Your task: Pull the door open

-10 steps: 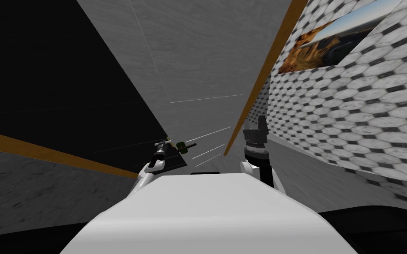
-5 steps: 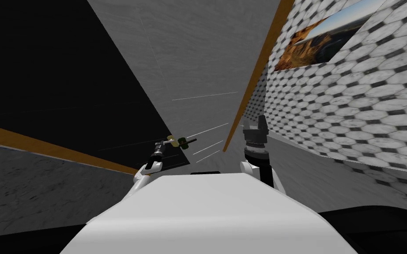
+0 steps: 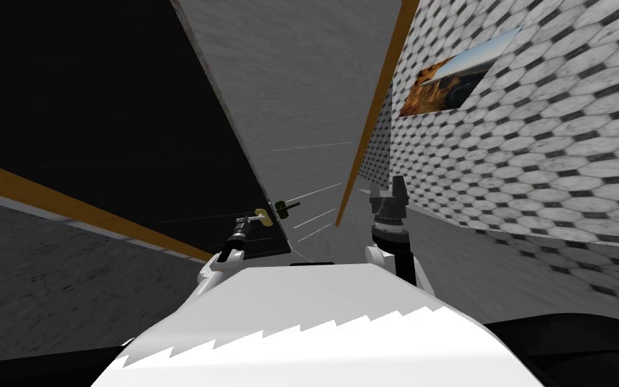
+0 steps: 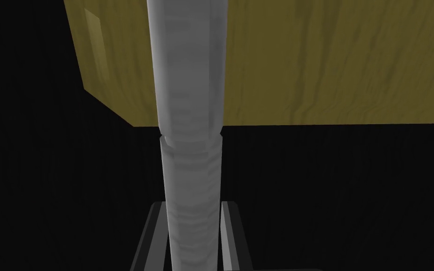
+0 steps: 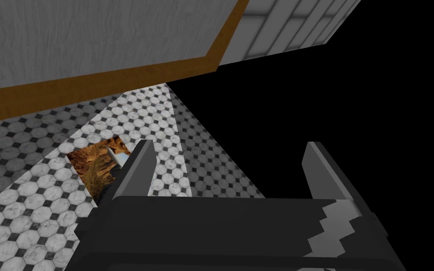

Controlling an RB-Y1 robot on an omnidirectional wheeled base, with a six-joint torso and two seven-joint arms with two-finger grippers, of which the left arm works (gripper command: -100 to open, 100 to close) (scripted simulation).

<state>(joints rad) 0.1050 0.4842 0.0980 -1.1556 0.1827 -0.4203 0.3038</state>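
The black door (image 3: 100,101) left of the grey one has opened a little since a second ago. The black door stands just ajar ahead. The left gripper (image 3: 256,218) is clamped on the grey bar handle (image 4: 190,141) at the door's free edge. The right gripper (image 3: 390,188), fingers apart, hangs beside the orange frame (image 3: 376,101).

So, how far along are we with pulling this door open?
Done: left pincer is shut on the grey handle. In hand: the black door stands slightly open, the shut grey door beside its free edge. To do: swing it wider. Right pincer hangs open, unused.
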